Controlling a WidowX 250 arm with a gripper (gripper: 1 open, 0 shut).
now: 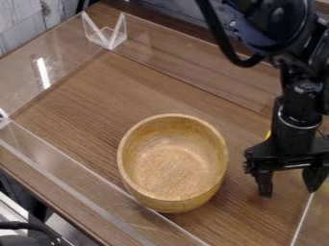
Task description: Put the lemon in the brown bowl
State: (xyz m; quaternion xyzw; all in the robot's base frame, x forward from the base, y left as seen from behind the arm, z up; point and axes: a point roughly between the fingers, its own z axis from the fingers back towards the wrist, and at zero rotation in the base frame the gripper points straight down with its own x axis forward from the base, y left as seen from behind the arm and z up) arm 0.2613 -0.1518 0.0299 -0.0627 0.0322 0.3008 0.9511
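The brown bowl [172, 159] is a large round wooden bowl standing empty on the wooden table, front centre. My gripper [288, 181] points straight down just right of the bowl, near the table's right edge. Its dark fingers [265, 179] are spread apart, with the tips close to the tabletop. Nothing shows between them. The lemon is almost wholly hidden. Only a small yellow sliver [274, 132] shows at the left edge of the wrist, behind the arm.
Clear acrylic walls [52, 67] run around the table. A small clear triangular stand [106, 31] sits at the back left. The black arm [264, 29] comes down from the upper right. The table's right edge is close to the gripper.
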